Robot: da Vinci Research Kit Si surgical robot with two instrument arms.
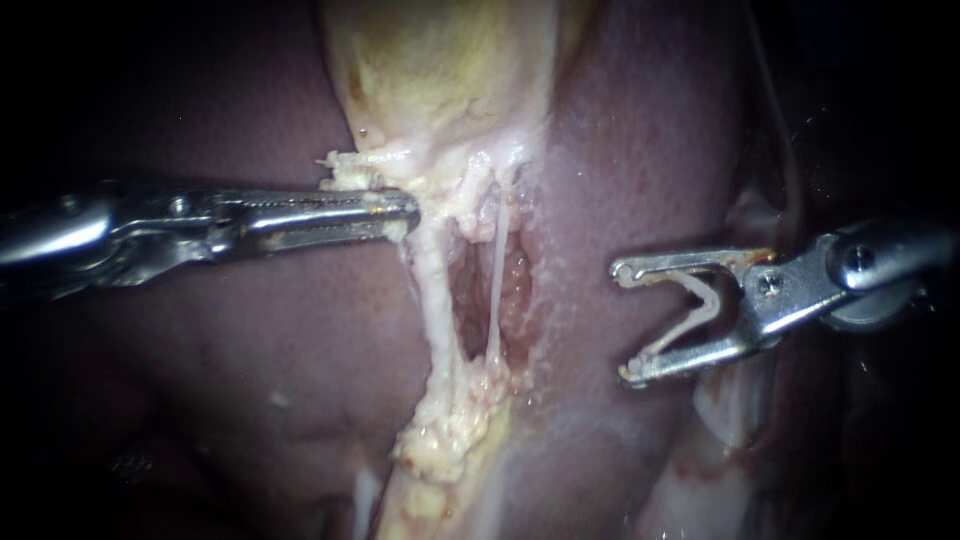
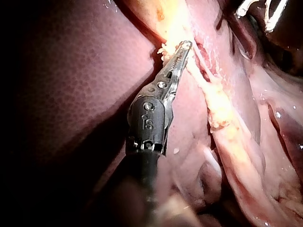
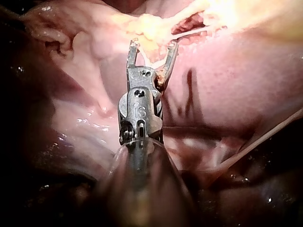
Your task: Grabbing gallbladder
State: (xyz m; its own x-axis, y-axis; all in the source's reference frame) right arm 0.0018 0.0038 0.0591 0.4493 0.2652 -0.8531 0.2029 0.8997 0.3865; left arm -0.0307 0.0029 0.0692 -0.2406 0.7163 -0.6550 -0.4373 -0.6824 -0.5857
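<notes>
Gallbladder (image 1: 440,70) occupies the upper centre of the endoscope view as a pale yellow sac. It is bedded in the liver (image 1: 220,380), the dark red mass that fills the field on both sides of it.

The left instrument (image 1: 405,212) enters level from the left. Its long toothed jaws stand narrow, closed on the frayed pale tissue at the lower margin of the gallbladder. Judged from this hold, the grasp is placed low on the sac so that the gallbladder can be drawn off the liver and the structures beneath it put under tension.

The right instrument (image 1: 620,323) hangs over bare liver on the right, well apart from the pale tissue. Its jaws are spread wide and grip no tissue, a position that leaves the grasp site unobstructed.

Below the grasp, a thick pale tube (image 1: 432,300) and a thin tube (image 1: 496,300) run downward, stretched, with an open window between them.
</notes>
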